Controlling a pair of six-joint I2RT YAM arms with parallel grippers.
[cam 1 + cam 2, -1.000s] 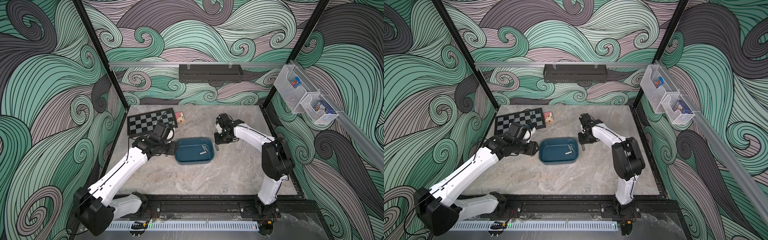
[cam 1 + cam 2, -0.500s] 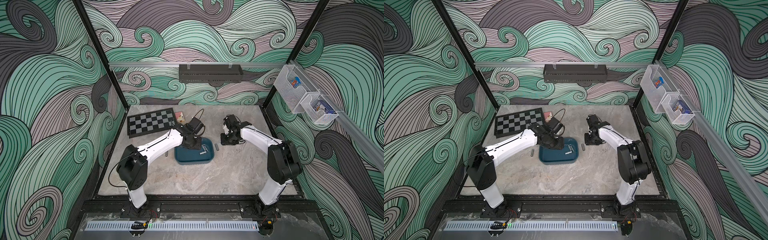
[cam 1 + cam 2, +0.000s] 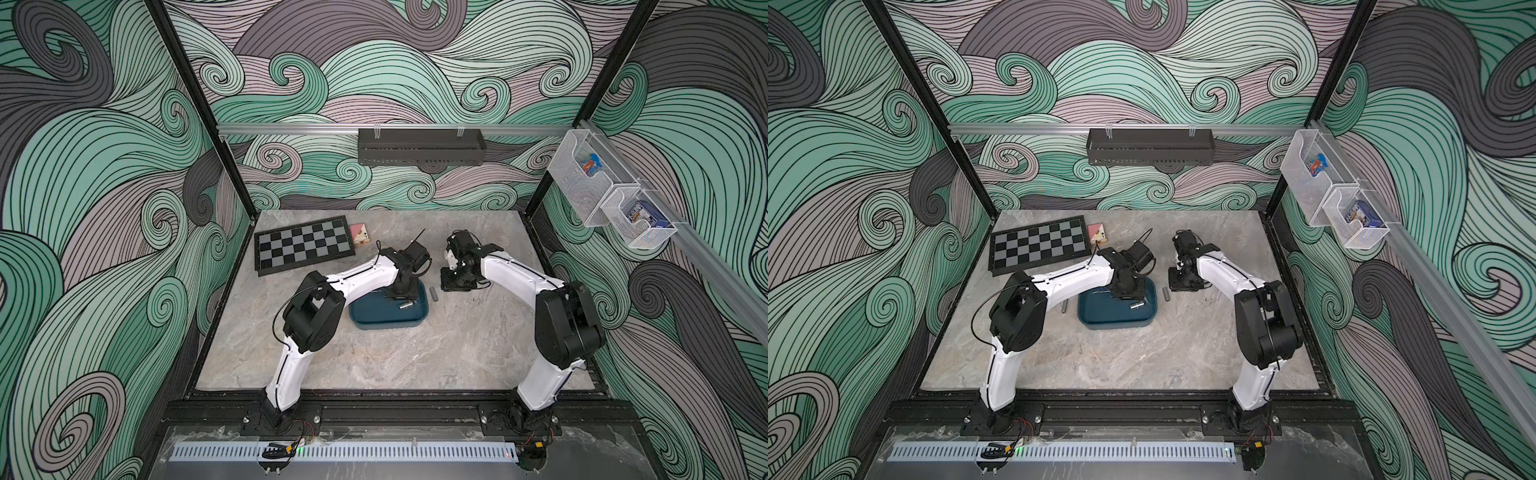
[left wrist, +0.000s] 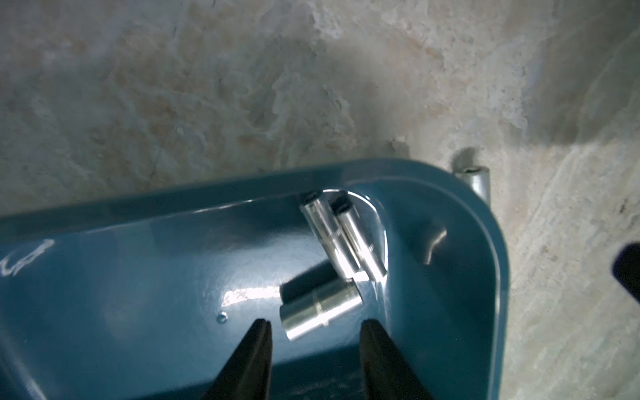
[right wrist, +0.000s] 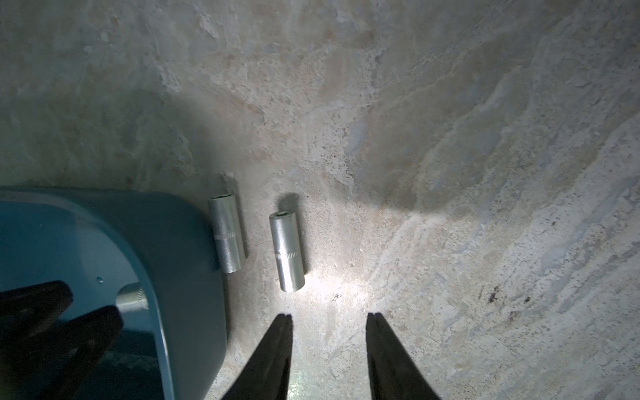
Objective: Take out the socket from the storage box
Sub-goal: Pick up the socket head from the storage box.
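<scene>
**Left pincer** (image 4: pixel 317 332): jaws parted, holding nothing. The black tips are over the storage box (image 4: pixel 500 270), above and just short of the short socket (image 4: pixel 320 306). Neither tip appears to touch it, though blur at the tips makes that hard to confirm.

**Short socket:** lies on its side on the box floor near a rounded corner, askew to the jaw line.
- Handling, as a judgement: rigid, dense for its size and slick. Being round, it is apt to roll or squirt out if pinched off-centre.
- The best hold looks to be across the wide barrel, tips square to its axis and clear of the step. The glossy floor offers little friction.
- Looks: bright satin steel, stubby and stepped, with a wide barrel, a narrower neck and a small shoulder between.

**Beyond it:** long socket pair (image 4: pixel 329 239), slimmer, side by side and touching, ends pushed into the corner wall. Not yet out.

**Right pincer** (image 5: pixel 330 322): jaws apart, empty, low over the bench (image 5: pixel 450 138) just outside the box.
- Ahead of it, a bench socket (image 5: pixel 227 237) lies just beside the box's outer wall.
- A second bench socket (image 5: pixel 287 251) lies roughly parallel, a little further off.
- In a top view, a third socket (image 3: pixel 1064 306) lies on the bench at the box's other side.
</scene>
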